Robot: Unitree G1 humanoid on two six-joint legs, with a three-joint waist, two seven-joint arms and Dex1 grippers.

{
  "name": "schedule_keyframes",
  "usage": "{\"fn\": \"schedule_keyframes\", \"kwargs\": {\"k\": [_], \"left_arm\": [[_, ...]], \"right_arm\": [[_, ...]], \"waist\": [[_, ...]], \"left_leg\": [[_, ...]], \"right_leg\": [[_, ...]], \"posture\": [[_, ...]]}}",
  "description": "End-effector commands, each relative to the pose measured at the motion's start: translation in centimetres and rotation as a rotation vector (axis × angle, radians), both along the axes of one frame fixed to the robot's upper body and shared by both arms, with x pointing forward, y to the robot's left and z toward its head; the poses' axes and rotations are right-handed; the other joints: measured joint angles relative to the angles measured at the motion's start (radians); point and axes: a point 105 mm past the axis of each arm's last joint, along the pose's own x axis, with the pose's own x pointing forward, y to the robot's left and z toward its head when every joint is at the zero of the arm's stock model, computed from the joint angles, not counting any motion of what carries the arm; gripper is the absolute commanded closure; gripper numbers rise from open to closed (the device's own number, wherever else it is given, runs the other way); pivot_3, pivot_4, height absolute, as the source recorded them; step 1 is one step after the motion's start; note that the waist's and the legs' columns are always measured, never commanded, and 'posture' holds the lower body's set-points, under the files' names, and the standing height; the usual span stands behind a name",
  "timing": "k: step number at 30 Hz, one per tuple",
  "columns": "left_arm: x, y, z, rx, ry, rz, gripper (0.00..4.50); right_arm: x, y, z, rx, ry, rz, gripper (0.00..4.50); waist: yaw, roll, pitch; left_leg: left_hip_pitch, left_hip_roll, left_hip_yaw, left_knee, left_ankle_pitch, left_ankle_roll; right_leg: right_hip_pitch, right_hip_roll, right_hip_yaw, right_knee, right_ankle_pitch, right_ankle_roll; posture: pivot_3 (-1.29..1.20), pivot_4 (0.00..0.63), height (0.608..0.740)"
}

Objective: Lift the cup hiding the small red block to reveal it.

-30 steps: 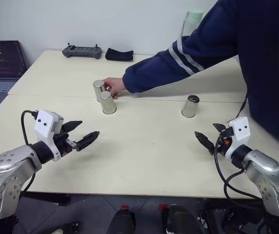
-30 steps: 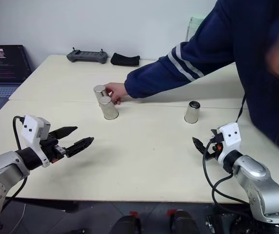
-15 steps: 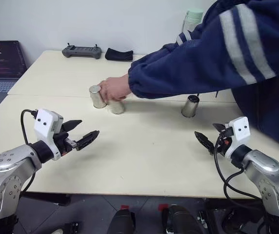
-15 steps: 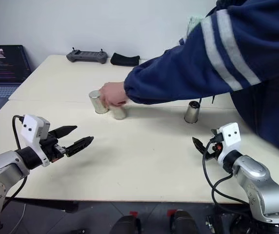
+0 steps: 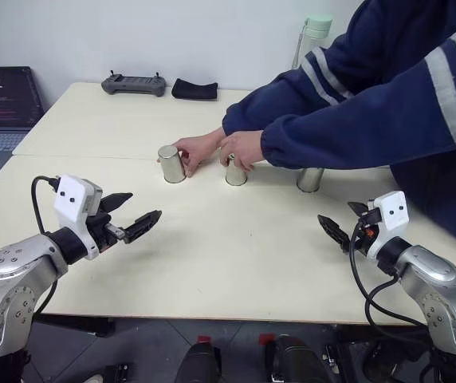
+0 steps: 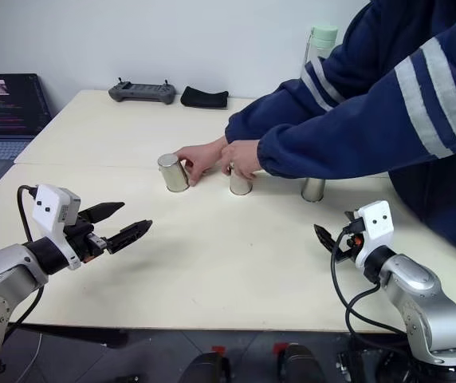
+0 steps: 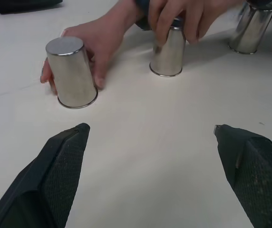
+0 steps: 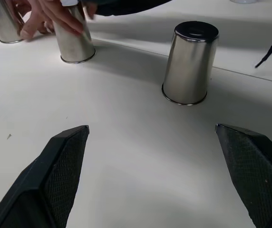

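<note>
Your left gripper [image 5: 136,214] and right gripper [image 5: 336,226] hover spread wide as a person's hands [image 5: 244,148] grip two upturned cups [image 5: 171,163].

On the pale table [image 8: 140,156] three steel cups stand upside down: the nearest cup [image 8: 190,63] stands alone, a person's hand [image 8: 55,16] touches the middle cup [image 8: 76,42], the far cup [image 8: 2,21] is at the edge, and the gripper [image 8: 152,137] has its fingers wide apart.
</note>
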Motion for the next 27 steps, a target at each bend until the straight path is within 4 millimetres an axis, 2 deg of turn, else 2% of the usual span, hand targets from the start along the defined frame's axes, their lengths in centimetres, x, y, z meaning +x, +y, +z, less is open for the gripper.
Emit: {"fn": "schedule_keyframes", "kwargs": {"k": [1,14,16,19,22,27], "left_arm": [[0.0,-0.2,1.1,0.016,-0.050,-0.006,0.02],[0.2,0.3,1.2,0.037,-0.061,0.016,0.02],[0.5,1.3,1.5,0.048,-0.084,0.073,0.02],[1.6,4.0,2.0,0.068,-0.140,0.230,0.02],[2.3,5.3,1.9,0.057,-0.158,0.313,0.02],[3.9,4.8,1.0,-0.025,-0.187,0.360,0.02]], "right_arm": [[0.0,0.0,1.3,0.001,-0.058,0.003,0.00],[0.0,0.0,1.3,0.003,-0.061,0.007,0.00],[0.0,0.1,1.4,0.003,-0.064,0.008,0.00],[0.1,0.3,1.5,0.005,-0.071,0.014,0.00],[0.0,1.1,1.9,0.005,-0.086,0.051,0.00],[-1.0,3.8,2.7,0.068,-0.095,0.205,0.00]], "waist": [[0.000,0.000,0.000],[0.000,0.000,0.000],[0.000,0.000,0.000],[0.000,0.000,0.000],[0.000,0.000,0.000],[0.001,0.000,0.000]], "left_leg": [[0.000,0.000,0.000,0.000,0.000,0.000],[0.000,0.000,0.000,0.000,0.000,0.000],[0.000,0.000,0.000,0.000,0.000,0.000],[0.000,0.000,0.000,0.000,0.000,0.000],[0.001,0.000,0.000,0.000,0.000,0.000],[0.000,0.000,0.000,0.000,0.000,0.000]], "right_leg": [[0.000,0.000,0.000,0.000,0.000,0.000],[0.000,0.000,0.000,0.000,0.000,0.000],[0.000,0.000,0.000,0.000,0.000,0.000],[0.000,0.000,0.000,0.000,0.000,0.000],[0.000,0.000,0.000,0.001,0.000,0.000],[0.000,0.000,0.000,0.000,0.003,-0.004]], "posture": [[0.00,0.150,0.740],[0.00,0.150,0.740],[0.00,0.150,0.740],[0.00,0.150,0.740],[0.00,0.150,0.740],[0.00,0.150,0.740]]}}
